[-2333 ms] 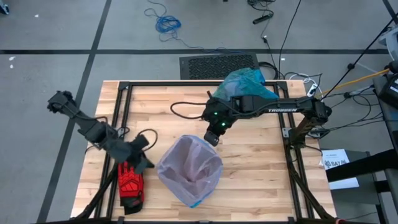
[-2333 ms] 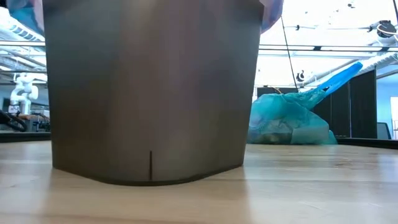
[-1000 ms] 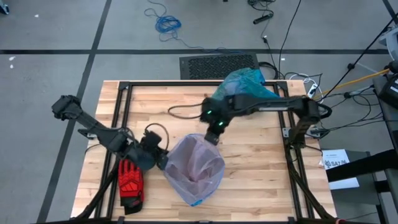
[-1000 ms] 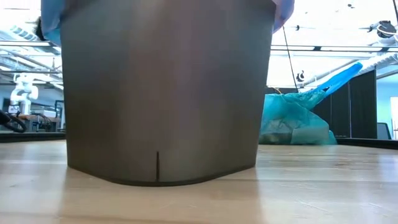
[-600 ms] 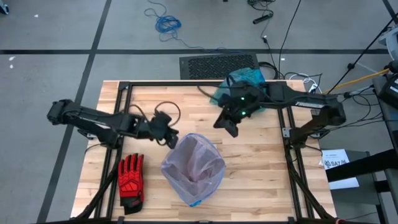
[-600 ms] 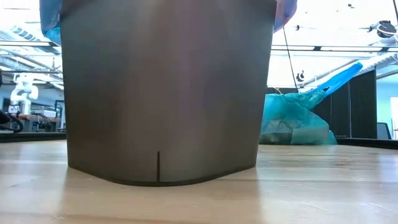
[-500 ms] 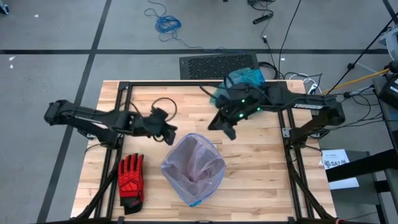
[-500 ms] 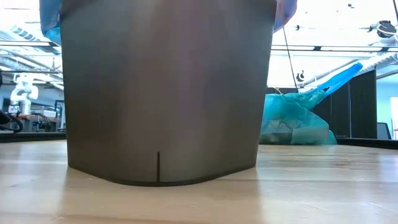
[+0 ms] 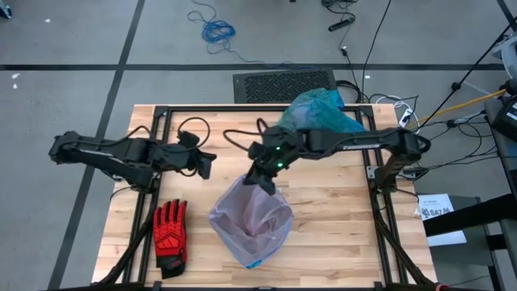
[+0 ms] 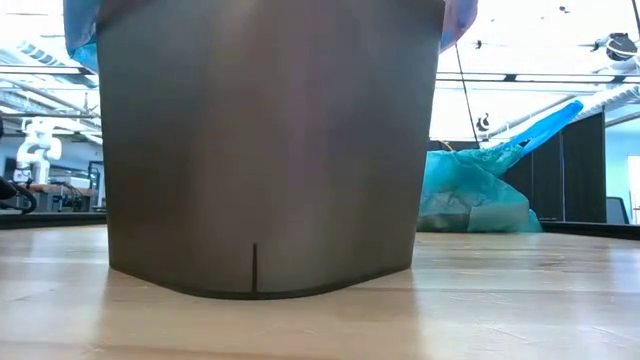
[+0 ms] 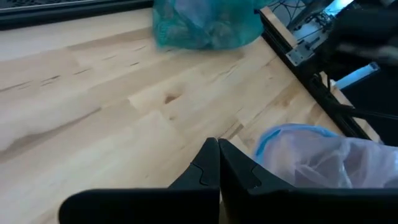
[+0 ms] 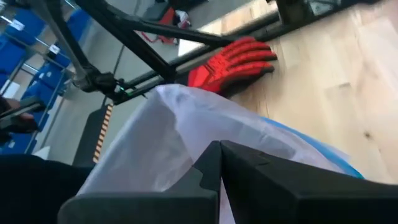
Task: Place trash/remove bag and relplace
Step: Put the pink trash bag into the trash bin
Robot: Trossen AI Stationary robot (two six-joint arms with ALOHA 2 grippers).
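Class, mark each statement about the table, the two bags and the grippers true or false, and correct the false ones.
1. The teal bag lines the bin. False: it lies at the table's far edge; the lilac bag lines the bin.
2. The red glove lies beside the bin. True.
3. The right gripper is open. False: shut, at the lilac bag's rim.
4. The left gripper is shut. True.
5. The left gripper holds the glove. False: it holds nothing.
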